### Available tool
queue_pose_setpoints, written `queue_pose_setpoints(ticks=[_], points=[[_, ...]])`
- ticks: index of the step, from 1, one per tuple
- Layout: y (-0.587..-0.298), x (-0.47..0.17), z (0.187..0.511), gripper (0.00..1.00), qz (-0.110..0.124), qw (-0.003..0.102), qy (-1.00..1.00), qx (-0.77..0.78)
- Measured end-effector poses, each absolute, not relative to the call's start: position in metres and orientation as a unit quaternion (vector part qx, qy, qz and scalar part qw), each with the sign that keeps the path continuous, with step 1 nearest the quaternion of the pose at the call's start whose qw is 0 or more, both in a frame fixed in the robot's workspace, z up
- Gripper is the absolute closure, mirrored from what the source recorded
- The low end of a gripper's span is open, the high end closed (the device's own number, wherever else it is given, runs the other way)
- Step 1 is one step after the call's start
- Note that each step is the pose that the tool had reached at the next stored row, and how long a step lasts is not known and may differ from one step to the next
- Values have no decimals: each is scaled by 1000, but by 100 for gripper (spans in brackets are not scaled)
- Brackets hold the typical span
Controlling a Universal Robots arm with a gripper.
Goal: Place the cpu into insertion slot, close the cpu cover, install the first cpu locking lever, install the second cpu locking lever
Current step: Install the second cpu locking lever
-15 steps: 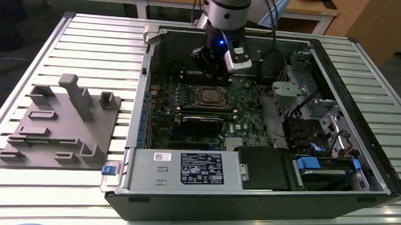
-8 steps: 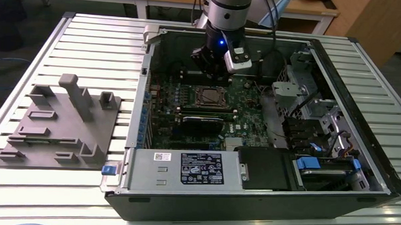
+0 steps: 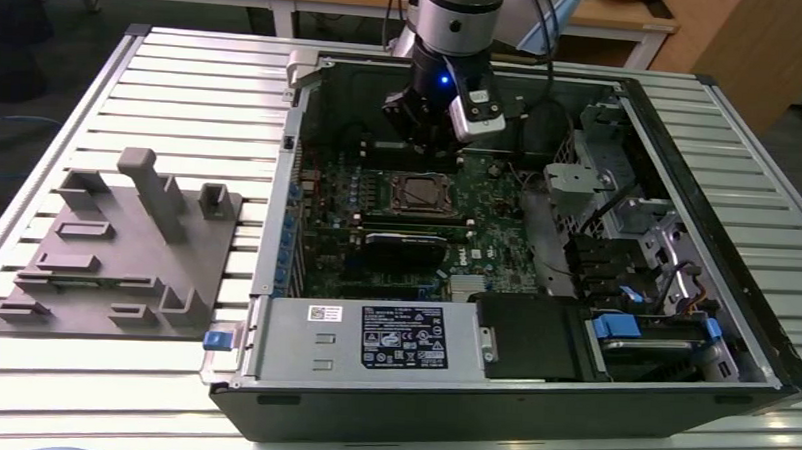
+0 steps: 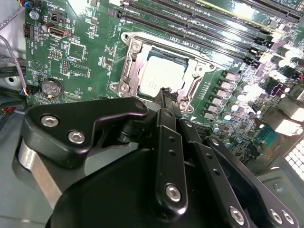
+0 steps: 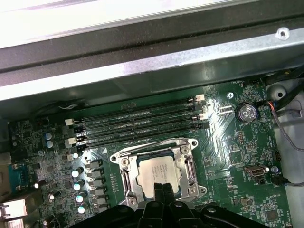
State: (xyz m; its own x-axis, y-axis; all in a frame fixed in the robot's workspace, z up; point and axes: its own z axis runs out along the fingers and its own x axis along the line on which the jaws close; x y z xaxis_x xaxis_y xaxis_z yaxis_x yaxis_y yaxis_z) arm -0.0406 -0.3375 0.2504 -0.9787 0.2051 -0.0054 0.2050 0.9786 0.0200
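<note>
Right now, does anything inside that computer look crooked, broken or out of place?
Nothing stands out. The cpu sits square in the insertion slot, the cpu cover lies flat around it, and the gripper hovers just above.

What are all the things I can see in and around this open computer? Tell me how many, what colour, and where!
cpu: one, silver-grey, sitting in the socket.
insertion slot: one, silvery rim, on the circuit board.
cpu cover: one, silvery frame, down around the chip.
circuit board: one, green, floor of the case.
memory slots: a row, black, beside the socket.
power-supply box: one, grey with a label, near edge of the case.
computer case: one, black, open, on the table.
fixture block: one, grey, on the exterior view's left.
slatted table: one, pale metal, under everything.
gripper: one, black, fingers together, tips just above the chip.
</note>
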Motion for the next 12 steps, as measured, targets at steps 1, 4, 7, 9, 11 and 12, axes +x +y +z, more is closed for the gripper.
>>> queue_pose_setpoints(ticks=[1, 4, 7, 9, 11, 12], points=[[-337, -41, 250, 90, 10, 4, 995, 103], [-337, -41, 251, 90, 10, 4, 995, 103], [-338, -41, 250, 90, 10, 4, 995, 103], [-339, -41, 250, 90, 10, 4, 995, 103], [-340, -41, 250, 90, 10, 4, 995, 103], [-341, -41, 250, 90, 10, 4, 995, 103]])
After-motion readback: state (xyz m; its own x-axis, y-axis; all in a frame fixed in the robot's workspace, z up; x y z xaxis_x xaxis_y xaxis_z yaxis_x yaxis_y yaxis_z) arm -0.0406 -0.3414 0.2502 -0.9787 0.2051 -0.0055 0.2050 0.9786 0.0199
